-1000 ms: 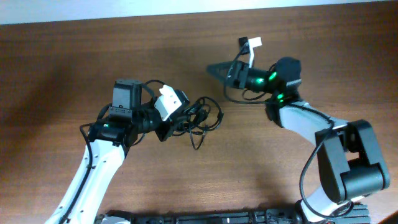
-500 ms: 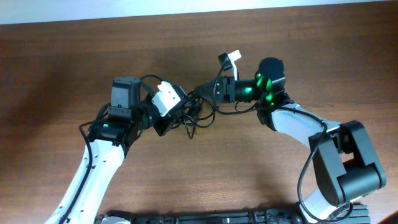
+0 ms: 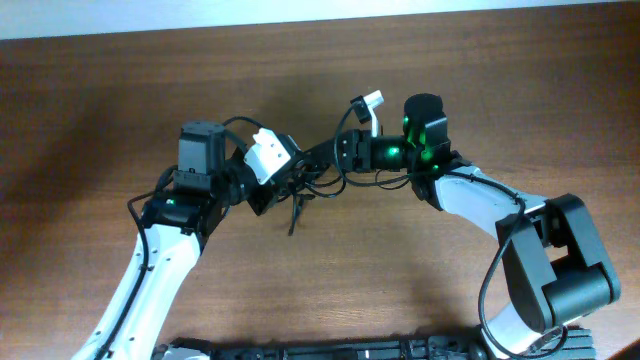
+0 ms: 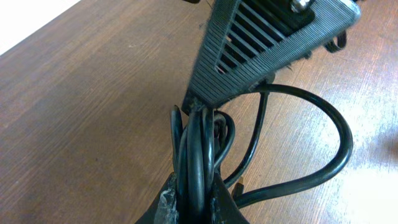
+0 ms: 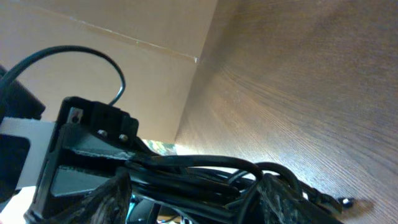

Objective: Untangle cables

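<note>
Surface: brown wood-grain table (image 3: pixel 120 90), matte, with glare patches in the left wrist view.
Room: pale wall (image 3: pixel 300 15) along the far edge, seen as a beige panel beyond the table in the right wrist view.
Cables (image 3: pixel 308 182): small black clump at mid-table, strung between the two grippers. Height above the wood not clear.
Long axis: lower left to upper right in the overhead view, from left gripper to right gripper. In the left wrist view, a tight bundle running straight out from the fingers, plus one wide loop bulging to the right.
Loose end (image 3: pixel 293 218): single thin strand trailing out of the clump, pointing toward the near edge.
Left gripper (image 3: pixel 286 186): fingers (image 4: pixel 163 205) pinched hard on several parallel strands.
Right gripper (image 3: pixel 322 160): fingers (image 5: pixel 115 196) spread wide, one on either side of the strands. Ribbed fingertip touching the bundle just beyond the left pinch. No clamp visible.
Spacing: grippers tip to tip, almost touching, clump squeezed in between.
</note>
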Controlling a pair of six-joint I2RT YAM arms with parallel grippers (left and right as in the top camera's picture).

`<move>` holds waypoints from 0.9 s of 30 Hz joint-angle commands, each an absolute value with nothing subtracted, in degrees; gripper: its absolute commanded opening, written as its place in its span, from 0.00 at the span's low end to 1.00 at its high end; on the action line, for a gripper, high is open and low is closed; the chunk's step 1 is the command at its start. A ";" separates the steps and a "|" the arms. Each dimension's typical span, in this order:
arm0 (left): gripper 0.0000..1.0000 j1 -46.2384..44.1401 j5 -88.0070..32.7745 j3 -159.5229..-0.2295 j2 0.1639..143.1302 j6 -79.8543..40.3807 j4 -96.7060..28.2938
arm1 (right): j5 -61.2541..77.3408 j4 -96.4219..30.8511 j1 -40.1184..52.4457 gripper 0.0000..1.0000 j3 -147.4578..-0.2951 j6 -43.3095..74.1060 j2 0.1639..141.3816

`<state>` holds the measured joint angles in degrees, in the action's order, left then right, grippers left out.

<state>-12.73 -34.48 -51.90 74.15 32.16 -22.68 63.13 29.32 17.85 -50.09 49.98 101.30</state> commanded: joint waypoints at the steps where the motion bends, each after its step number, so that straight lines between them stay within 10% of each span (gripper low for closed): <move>1: 0.00 -12.60 -37.06 -52.66 73.47 32.86 -21.23 | 63.57 29.36 20.32 0.66 -49.74 48.47 100.99; 27: 0.00 -12.58 -30.37 -52.71 66.43 28.93 -16.67 | 39.92 8.23 21.74 0.61 -49.74 40.86 100.99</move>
<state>-12.71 -29.74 -51.86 69.82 30.15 -17.37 43.38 9.78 21.45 -50.13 41.80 101.30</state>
